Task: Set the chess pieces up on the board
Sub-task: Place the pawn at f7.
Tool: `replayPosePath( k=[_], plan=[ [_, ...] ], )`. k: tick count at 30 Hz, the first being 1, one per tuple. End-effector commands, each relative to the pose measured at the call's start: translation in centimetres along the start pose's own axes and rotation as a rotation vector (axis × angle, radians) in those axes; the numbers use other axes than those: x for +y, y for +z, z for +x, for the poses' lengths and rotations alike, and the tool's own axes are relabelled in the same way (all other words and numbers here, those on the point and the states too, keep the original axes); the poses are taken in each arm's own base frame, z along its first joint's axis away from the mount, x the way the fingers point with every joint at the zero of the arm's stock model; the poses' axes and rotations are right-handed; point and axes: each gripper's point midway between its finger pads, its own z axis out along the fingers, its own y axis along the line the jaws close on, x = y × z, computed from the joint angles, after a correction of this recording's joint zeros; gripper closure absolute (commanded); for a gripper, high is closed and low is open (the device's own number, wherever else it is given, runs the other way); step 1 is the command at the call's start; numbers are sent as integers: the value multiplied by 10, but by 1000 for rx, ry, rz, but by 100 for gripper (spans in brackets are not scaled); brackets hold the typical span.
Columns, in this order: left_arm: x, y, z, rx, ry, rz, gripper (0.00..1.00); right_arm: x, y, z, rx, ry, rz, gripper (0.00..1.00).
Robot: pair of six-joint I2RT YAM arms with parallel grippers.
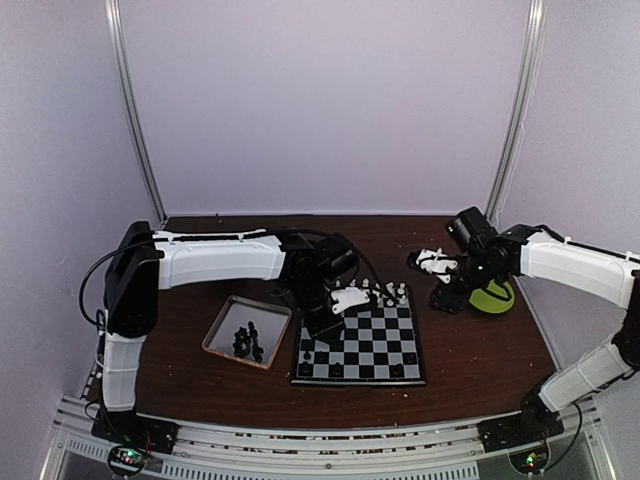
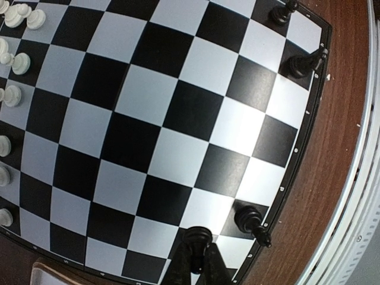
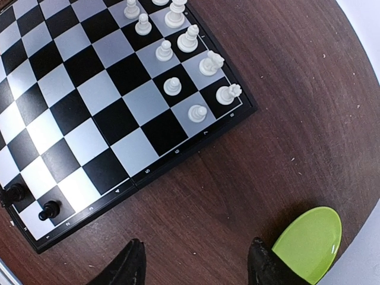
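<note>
The board point(image 1: 375, 347) lies in the middle of the table. My left gripper point(image 1: 322, 326) hovers over its near-left part. In the left wrist view this gripper point(image 2: 200, 248) is shut on a black chess piece point(image 2: 198, 236), held just above a square by the board point(image 2: 148, 95) edge. Another black piece point(image 2: 252, 220) stands beside it, and two more point(image 2: 301, 63) stand along the same edge. White pieces point(image 1: 385, 294) fill the far rows and also show in the right wrist view point(image 3: 178, 59). My right gripper point(image 1: 445, 297) is open and empty point(image 3: 196, 267) over bare table right of the board point(image 3: 71, 113).
A silver tray point(image 1: 222, 333) with several black pieces point(image 1: 248, 338) sits left of the board. A green plate point(image 1: 495, 297) lies by my right gripper; it also shows in the right wrist view point(image 3: 309, 243). The table's metal front rail point(image 2: 368, 196) runs close to the board.
</note>
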Motion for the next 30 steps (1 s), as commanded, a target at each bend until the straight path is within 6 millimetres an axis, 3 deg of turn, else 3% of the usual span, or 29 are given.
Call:
replayPosePath(
  k=[1,13,30],
  plan=[
    [-2,3,-14,-28,62,-2,97,-9,-4,2,-2,11,44,41],
    [-8,21,-3,44,105,-10,96,-11,-2,4,6,18,51,41],
    [-7,30,5,89,113,-18,94,-8,1,5,14,15,31,41]
  ],
)
